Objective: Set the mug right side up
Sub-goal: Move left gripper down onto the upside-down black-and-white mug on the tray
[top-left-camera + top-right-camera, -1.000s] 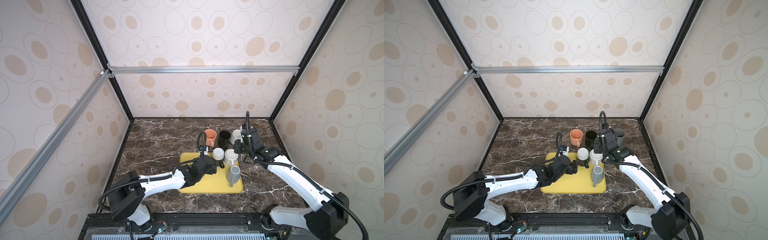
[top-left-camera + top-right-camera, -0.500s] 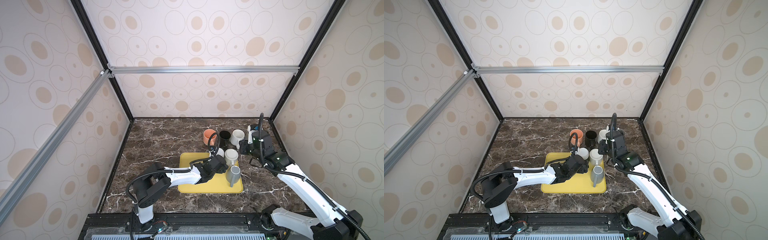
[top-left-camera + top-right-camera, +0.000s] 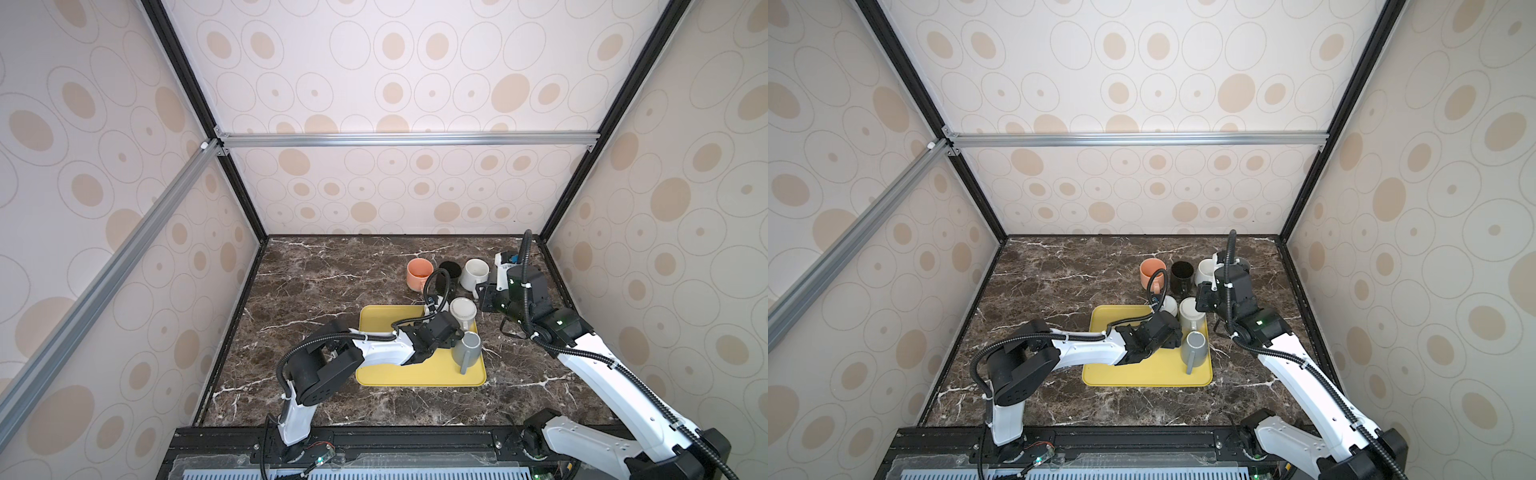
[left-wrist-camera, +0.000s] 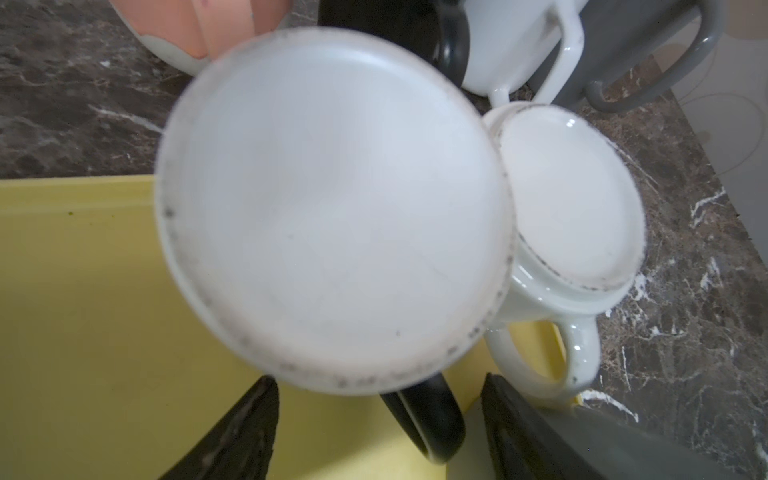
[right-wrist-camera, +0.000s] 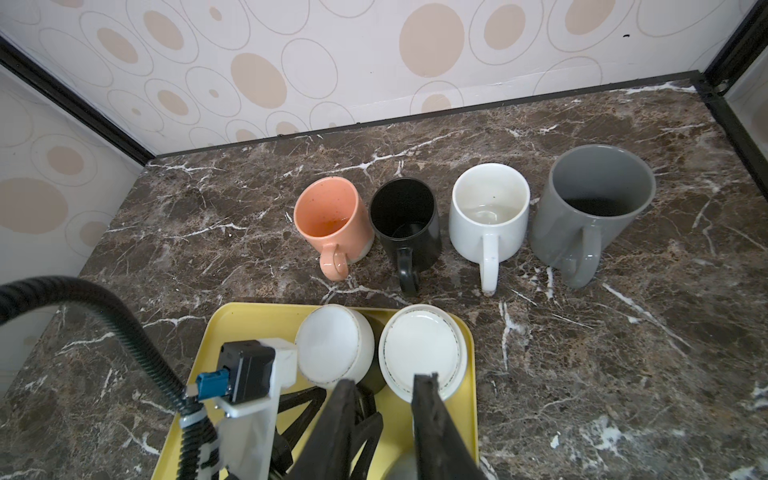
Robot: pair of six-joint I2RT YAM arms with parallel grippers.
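Left gripper [image 4: 379,379]: jaws wide, one either side of the black handle [image 4: 424,419] of the white mug [image 4: 332,208], not closed on it. The mug sits base-up on the yellow tray [image 4: 83,311], at the tray's far edge, about 1 o'clock in both top views (12 = back wall). Right gripper [image 5: 385,380]: jaws narrow, holding nothing, hovering off the tray's 2 o'clock corner.

Risks:
- The handle is thin against that opening. Uneven closure likely shoves the mug sideways before it clamps, so it skates on the tray.
- Second base-up white mug [image 5: 422,353] is just beside it at 3 o'clock, with only a thin gap. Any swing during the flip probably clips it.
- Grey mug [image 3: 467,349] at 5 o'clock sits right next to the left gripper, and a wrist roll could knock it.
- Handle-only grip: the body hangs off-centre and may pivot in the pads mid-turn.
- Right gripper is close by, so a lift toward 3 o'clock risks contact.

Room:
- 12 o'clock is blocked near the tray edge by an upright row: orange mug [image 3: 419,274], black mug [image 3: 451,269], upright white mug [image 3: 476,272], upright grey mug [image 5: 592,208].
- The tray's 9 o'clock half is bare apart from the left arm over it.
- Tabletop [image 3: 316,274] is open from 9 to 11 o'clock. Best exit looks like up and toward 9.
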